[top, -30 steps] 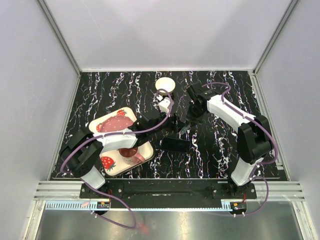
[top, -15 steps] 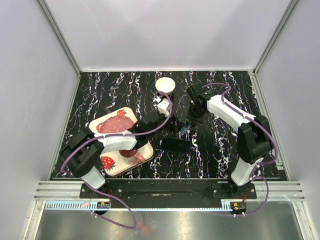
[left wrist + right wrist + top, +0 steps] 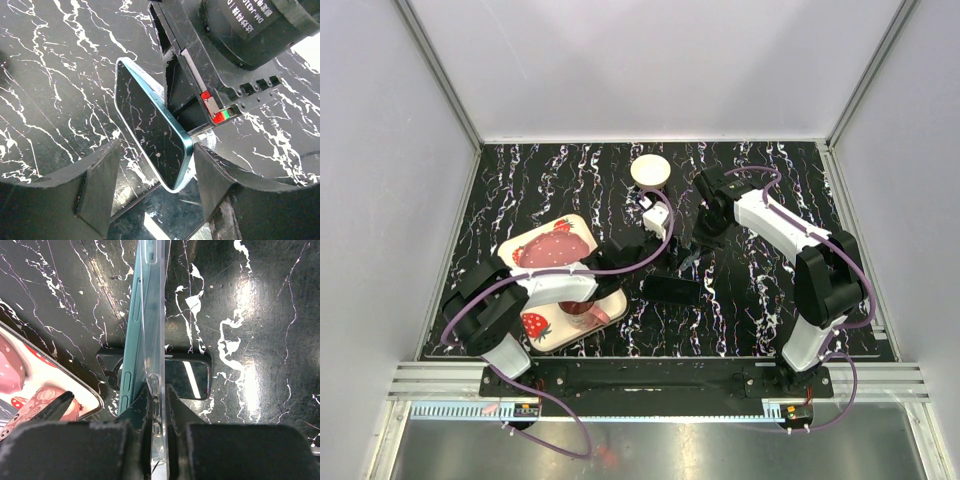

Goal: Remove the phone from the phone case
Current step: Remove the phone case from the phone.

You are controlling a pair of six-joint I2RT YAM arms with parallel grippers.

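Clear phone case [image 3: 156,315] pinched by right pincer [image 3: 157,392] — left pincer [image 3: 157,172] (spread) flanks phone [image 3: 150,127].

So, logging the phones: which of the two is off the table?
The teal phone, held on edge in the right gripper by its clear case; the black phone lies flat on the table.

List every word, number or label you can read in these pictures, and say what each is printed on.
"DM-J43": white print on the black motor housing in the left wrist view; the characters after it cannot be made out.
A second line of characters beside it: too blurred to read.
Phone: no text visible on its screen or edge.
Nothing else in the three views carries readable text.
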